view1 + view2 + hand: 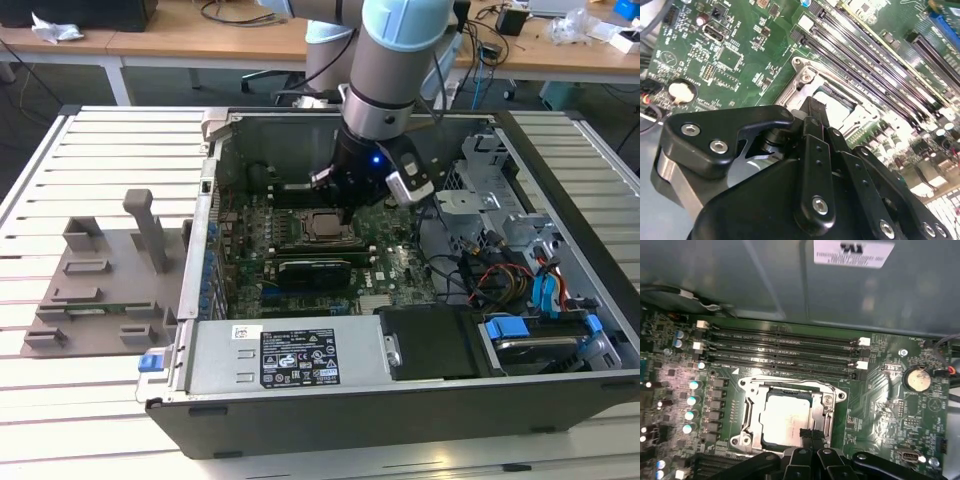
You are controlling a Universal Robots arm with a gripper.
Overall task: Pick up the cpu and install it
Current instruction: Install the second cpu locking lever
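Where the slatted worktable (60, 180) runs along the exterior view's left, a grey fixture plate (100, 290) lies flat on it with several upright blocks and one taller post (150, 230) standing on its surface. Just beside that plate sits the open computer case (560, 210), its side panel off, and inside it the green motherboard (385, 265) covers the floor of the main bay. On the board the cpu (322, 226) rests in the dark socket frame (300, 232); in the first wrist view the cpu (786, 419) shows its silvery top lying flat and square within the metal socket frame (750, 415), with four long memory slots (780, 347) just beyond it and a round coin battery (916, 379) off to one side. The gripper (345, 195) hangs low over the socket, and in the first wrist view its black fingertips (807, 435) sit close together at the edge of the cpu, seemingly touching its rim; they are shut on nothing, not pinching it. In the second wrist view the fingertips (815, 112) reach down onto the cpu (837, 114) inside the frame. Along the case's near edge lies the power supply (290, 355) with its label. Toward the exterior view's right the drive bay holds blue-tabbed carriers (545, 325) and a bundle of coloured cables (500, 280).
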